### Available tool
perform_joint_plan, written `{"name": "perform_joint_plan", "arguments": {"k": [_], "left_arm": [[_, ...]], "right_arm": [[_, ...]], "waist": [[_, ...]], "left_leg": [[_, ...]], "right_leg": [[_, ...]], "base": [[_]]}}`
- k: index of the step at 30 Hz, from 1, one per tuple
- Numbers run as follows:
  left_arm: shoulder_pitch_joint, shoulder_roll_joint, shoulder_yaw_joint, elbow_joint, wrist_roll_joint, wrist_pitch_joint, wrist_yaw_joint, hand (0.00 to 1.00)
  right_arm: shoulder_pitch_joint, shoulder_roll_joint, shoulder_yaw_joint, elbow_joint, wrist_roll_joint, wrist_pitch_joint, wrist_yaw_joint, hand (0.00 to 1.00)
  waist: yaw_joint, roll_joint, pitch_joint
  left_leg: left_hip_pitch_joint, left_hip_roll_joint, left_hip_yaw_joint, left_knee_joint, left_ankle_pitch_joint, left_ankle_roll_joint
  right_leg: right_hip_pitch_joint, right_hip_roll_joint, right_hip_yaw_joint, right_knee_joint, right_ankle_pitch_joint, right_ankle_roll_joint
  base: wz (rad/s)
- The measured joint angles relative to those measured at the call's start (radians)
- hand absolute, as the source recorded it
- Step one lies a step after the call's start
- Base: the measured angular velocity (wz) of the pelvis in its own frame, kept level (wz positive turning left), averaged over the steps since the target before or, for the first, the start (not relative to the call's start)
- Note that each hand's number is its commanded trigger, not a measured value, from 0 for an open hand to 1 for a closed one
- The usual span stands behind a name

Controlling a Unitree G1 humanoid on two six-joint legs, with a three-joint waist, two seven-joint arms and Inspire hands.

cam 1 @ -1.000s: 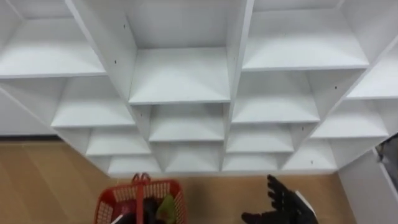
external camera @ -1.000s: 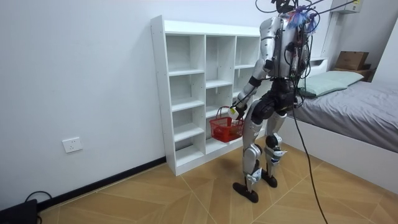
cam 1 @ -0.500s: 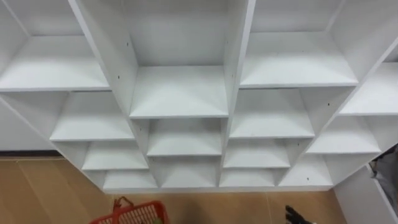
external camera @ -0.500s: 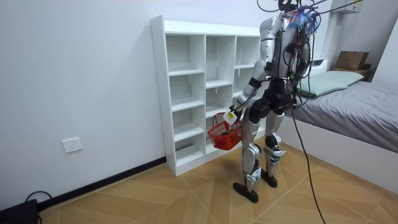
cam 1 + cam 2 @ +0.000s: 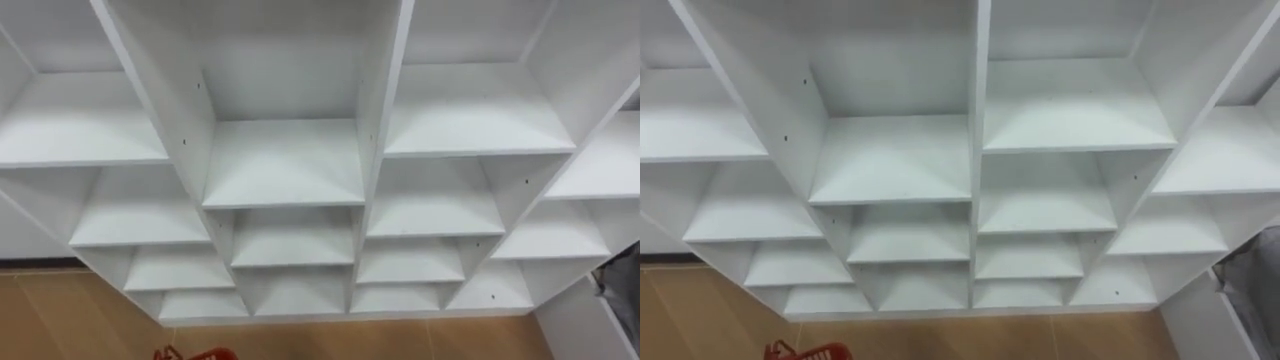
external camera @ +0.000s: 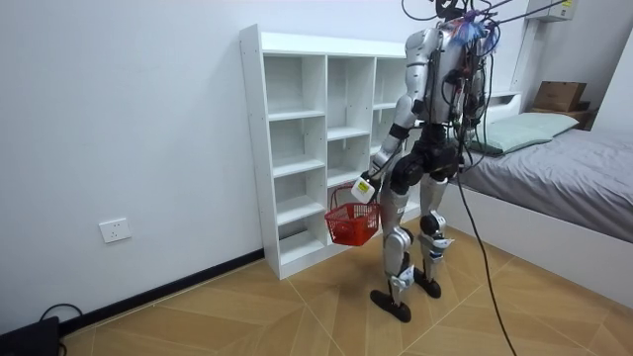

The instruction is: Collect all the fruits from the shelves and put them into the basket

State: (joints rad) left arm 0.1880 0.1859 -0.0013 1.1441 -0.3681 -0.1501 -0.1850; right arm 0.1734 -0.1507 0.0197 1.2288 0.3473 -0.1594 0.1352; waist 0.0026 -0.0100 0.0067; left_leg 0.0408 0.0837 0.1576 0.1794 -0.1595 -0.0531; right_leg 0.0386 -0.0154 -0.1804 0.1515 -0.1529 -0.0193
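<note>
The white closet (image 5: 290, 170) rises in front of me, and every compartment I can see holds nothing. The rim of a red basket (image 5: 192, 354) peeks in at the bottom left of the eye views, as does the basket (image 5: 805, 351). In the room view I stand upright facing the closet (image 6: 326, 148). My left hand (image 6: 364, 187) is curled on the handle of the red basket (image 6: 353, 225), which hangs beside my left thigh. I cannot make out what lies inside it.
A bed (image 6: 574, 188) with a pillow stands at the room view's right, close by my right side, with a cardboard box (image 6: 559, 95) beyond it. Wooden floor (image 6: 247, 316) stretches open at the room view's left. The white wall carries a socket (image 6: 116, 229).
The eye views have tilted up, so the basket and my right hand slid out at the bottom. In the room view the basket has lowered and swung away from the closet.
</note>
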Motion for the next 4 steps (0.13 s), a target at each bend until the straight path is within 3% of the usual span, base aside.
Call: {"name": "perform_joint_plan", "arguments": {"k": [4], "left_arm": [[-0.004,-0.005,0.012,0.004,0.021,0.022,0.004,1.00]], "right_arm": [[-0.007,0.000,-0.009,0.016,0.006,0.024,0.020,0.00]], "waist": [[0.001,-0.003,-0.0001]], "left_leg": [[0.006,-0.002,0.000,0.000,0.000,0.001]], "right_leg": [[0.005,-0.002,0.001,0.002,-0.003,0.002]], "base": [[0.00]]}}
